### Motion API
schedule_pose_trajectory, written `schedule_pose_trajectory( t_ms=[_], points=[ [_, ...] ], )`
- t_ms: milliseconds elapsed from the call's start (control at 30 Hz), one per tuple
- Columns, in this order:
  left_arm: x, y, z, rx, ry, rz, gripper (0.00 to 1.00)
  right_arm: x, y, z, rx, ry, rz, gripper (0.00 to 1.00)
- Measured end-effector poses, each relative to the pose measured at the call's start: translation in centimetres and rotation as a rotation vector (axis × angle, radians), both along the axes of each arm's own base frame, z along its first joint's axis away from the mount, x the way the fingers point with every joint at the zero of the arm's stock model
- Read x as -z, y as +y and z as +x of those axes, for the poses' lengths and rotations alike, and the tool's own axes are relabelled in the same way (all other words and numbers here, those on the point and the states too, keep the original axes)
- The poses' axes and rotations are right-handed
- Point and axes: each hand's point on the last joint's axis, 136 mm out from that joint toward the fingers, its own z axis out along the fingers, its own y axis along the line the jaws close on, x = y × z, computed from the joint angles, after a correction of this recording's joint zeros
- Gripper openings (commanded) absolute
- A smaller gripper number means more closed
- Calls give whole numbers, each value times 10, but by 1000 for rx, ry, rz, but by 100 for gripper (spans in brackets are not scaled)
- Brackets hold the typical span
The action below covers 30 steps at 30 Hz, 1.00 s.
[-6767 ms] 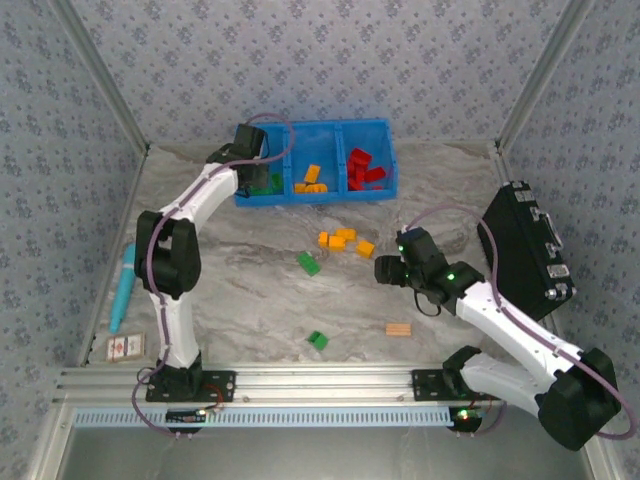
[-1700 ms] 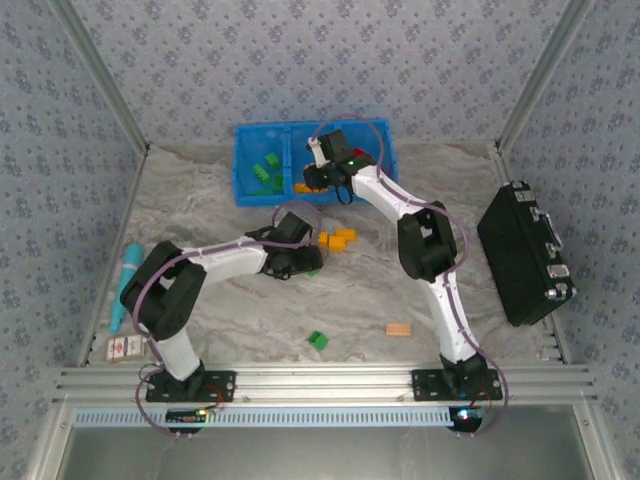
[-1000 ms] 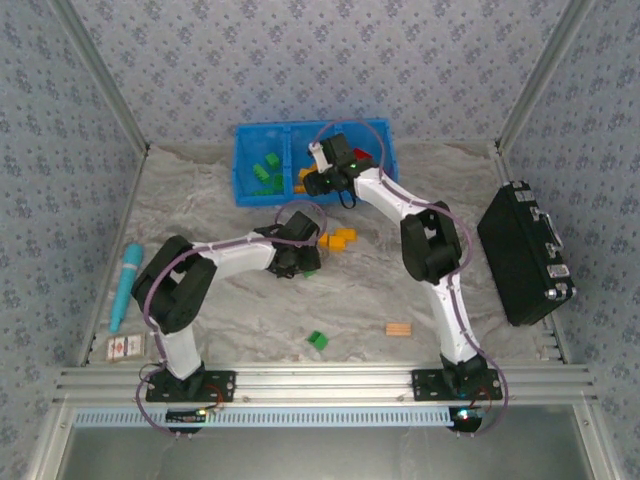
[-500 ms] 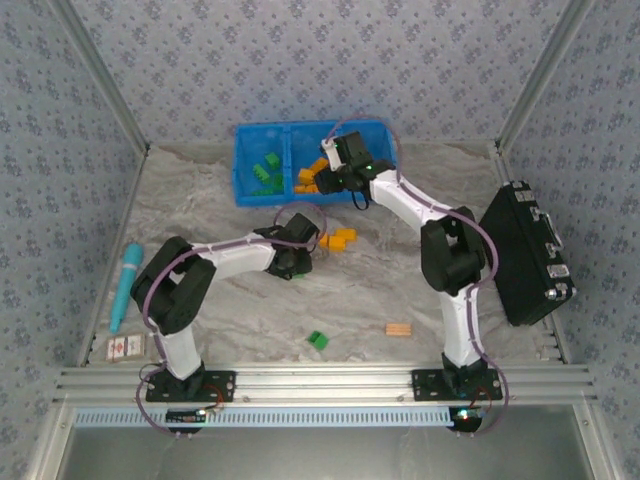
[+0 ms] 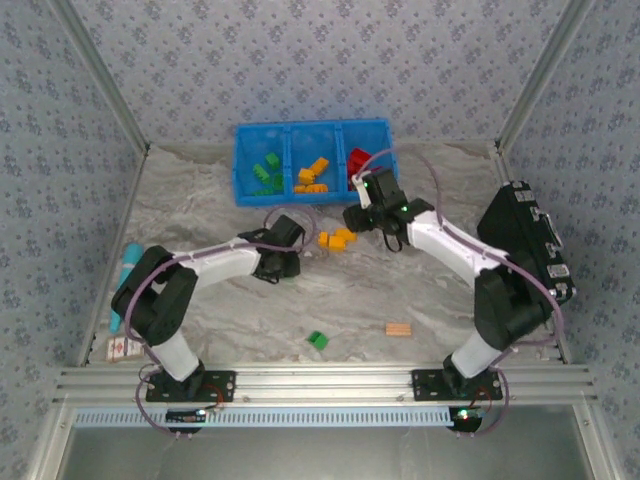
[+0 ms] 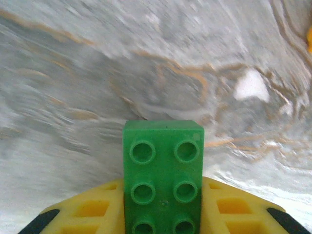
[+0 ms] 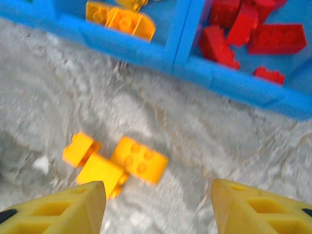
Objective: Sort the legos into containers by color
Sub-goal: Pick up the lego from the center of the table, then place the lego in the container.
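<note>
Enclosed by walls (image 5: pixel 330 60) papered in pale blue-grey floral print, far, left, right. Floored with marbled grey-white tabletop (image 5: pixel 250 320), tan-veined. Braced by slanting aluminium posts (image 5: pixel 100 75) at far corners, ribbed rail (image 5: pixel 320 380) along near edge. Lit evenly.

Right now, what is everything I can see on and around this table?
blue bin: one, blue, far side, three compartments
binned green bricks: several, green, left compartment
binned orange bricks: several, orange, middle compartment
binned red bricks: several, red, right compartment
loose orange bricks: about three, orange, on the table before the bin
loose green brick: one, green, near side
held green brick: one, green, between the left fingers
wooden block: one, tan, near side
black case: one, black, right edge
teal pen: one, teal, left edge
card: one, pale, near left corner
left gripper: shut on the held green brick
right gripper: open, above the loose orange bricks
</note>
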Motion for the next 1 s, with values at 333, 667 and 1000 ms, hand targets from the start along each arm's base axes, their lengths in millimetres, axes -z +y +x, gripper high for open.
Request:
schedule_pose_trajectory(
  t_ms=[333, 667, 1000],
  points=[
    [-105, 43, 118, -105, -305, -42, 26, 6, 42, -159, -326, 26, 23, 72],
    [-77, 70, 220, -197, -326, -40, 32, 8, 55, -232, -494, 10, 69, 75],
    [-67, 55, 257, -157, -313, -40, 63, 62, 58, -254, -501, 111, -34, 81]
  ],
)
